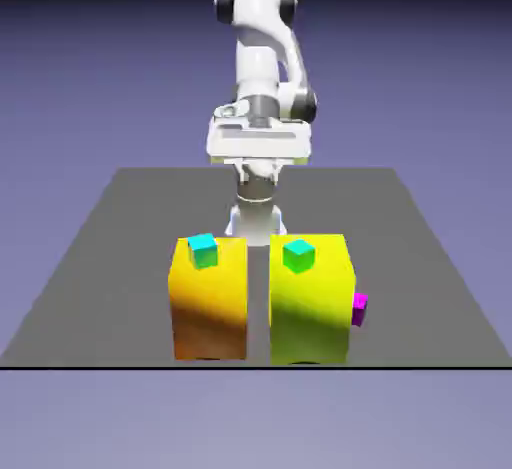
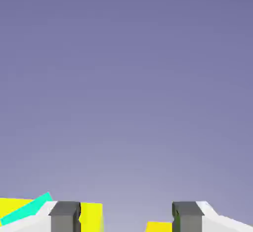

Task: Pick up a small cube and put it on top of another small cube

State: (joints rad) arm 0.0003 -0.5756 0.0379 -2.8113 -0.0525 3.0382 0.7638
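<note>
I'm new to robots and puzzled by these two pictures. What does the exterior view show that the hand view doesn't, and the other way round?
Only the exterior view shows the white arm, the grey table, the cyan cube and the magenta cube. Only the hand view shows the two grey fingers close up, standing apart with nothing between them. Both show the green cube and the yellow blocks, seen in the hand view only as slivers, against the blue-violet backdrop. No dark blue cube appears in either.

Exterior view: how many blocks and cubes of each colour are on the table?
Big yellow blocks: 2, left one, right one
Small cyan cube: 1
Small green cube: 1
Small magenta cube: 1
Dark blue cube: 0 visible
Total: 5
</note>
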